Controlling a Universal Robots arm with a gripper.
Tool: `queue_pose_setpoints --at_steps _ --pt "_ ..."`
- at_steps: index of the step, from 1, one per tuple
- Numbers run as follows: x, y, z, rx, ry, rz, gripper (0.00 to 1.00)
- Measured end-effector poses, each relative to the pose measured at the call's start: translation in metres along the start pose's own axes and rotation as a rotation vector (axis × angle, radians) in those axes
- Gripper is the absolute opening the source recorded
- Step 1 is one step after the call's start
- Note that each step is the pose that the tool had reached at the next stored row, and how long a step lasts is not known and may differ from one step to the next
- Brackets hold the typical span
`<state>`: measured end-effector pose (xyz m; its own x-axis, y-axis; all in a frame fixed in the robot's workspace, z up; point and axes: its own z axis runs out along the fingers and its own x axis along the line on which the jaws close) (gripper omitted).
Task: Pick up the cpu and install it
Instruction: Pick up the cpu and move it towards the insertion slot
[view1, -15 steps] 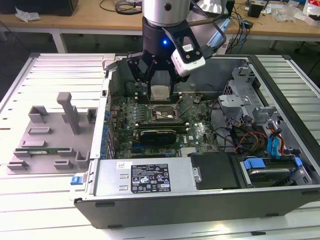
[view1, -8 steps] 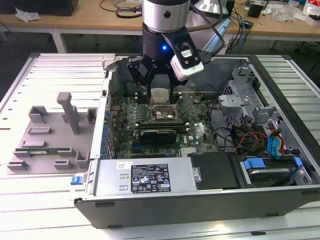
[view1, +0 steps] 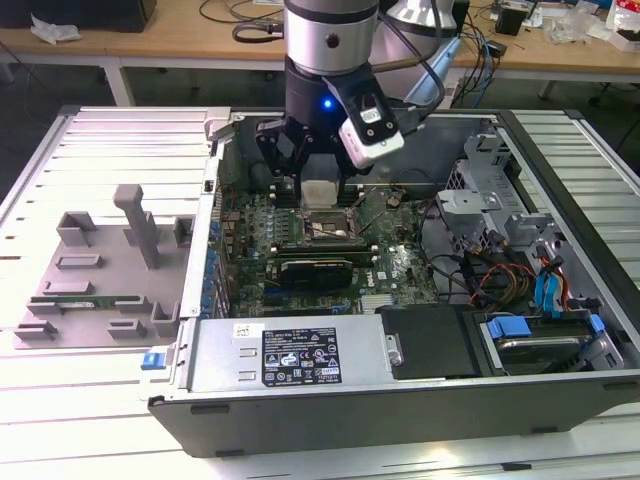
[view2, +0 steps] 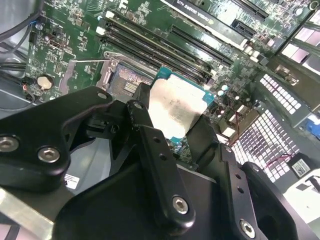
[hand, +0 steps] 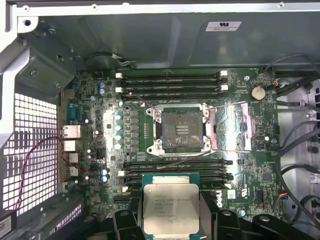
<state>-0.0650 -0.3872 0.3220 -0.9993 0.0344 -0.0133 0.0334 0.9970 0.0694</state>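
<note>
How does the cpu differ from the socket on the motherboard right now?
The cpu has a silvery metal top; the socket is a dark, empty square of contacts. The cpu hangs above the motherboard, clamped in the gripper; the socket sits fixed on it inside a metal frame. Both are square, with similar outlines.

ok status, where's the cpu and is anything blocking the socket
Gripper shut on the cpu, held above the motherboard. Socket open, bare contacts showing, cpu not yet seated. Nothing seen between cpu and socket.
</note>
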Motion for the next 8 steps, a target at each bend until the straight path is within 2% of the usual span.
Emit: queue_pose_setpoints --at_steps 2,5,7,8 --pt "-0.0002 0.0006 0.0029 0.0001 0.0001 0.0 0.54" --pt "-0.0004 0.0028 0.0109 0.0001 0.0 0.0 0.54" --pt "-0.0005 0.0054 0.0136 0.0001 0.0 0.0 0.54" --pt "-0.0007 0.0088 0.016 0.0 0.0 0.0 0.54"
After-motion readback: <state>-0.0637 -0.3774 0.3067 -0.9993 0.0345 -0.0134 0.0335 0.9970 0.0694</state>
